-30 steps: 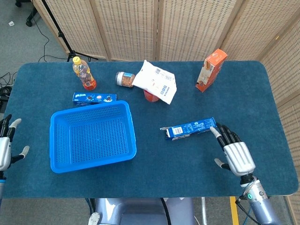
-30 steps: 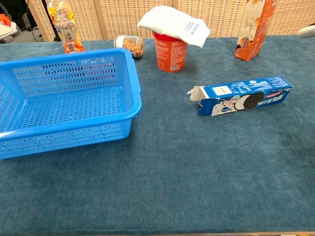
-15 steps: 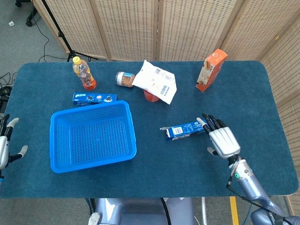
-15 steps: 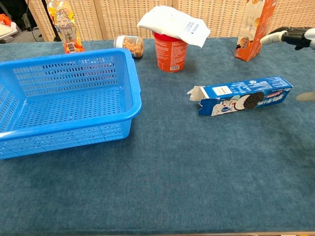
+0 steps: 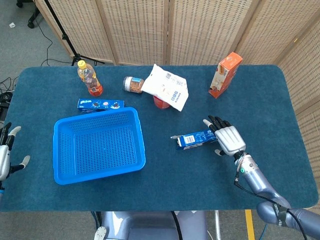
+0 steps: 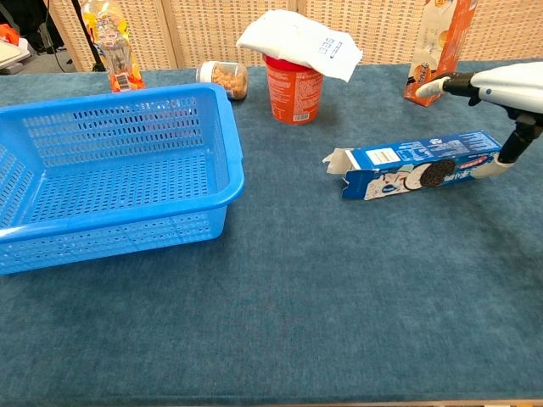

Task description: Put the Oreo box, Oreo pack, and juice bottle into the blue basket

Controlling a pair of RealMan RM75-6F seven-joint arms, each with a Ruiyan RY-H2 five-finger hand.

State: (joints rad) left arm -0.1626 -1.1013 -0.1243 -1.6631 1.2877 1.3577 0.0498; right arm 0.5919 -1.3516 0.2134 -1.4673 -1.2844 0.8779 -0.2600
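A dark blue worktop (image 5: 165, 175) is seen from above and from chest height. On its left side sits the blue basket (image 5: 98, 145), with nothing in it. None of the three task items has been placed inside.

Over the past second the right hand (image 5: 226, 139) has been brought from the lower right of the worktop, forward and inward, to the right end of the Oreo box (image 5: 196, 139). The hand is now held over that end with its fingers spread; in the chest view its thumb is seen at the box's end face, but no closed grip is shown. The box has not been moved: it lies flat, well apart from the basket, with a torn flap at its left end.

This is judged to be the start of a grasp on the first item.

The left hand (image 5: 6, 156) is held open at the far left edge, idle.

The Oreo pack (image 5: 101, 104) lies just behind the basket's far rim. The juice bottle (image 5: 89, 78) stands upright behind it.
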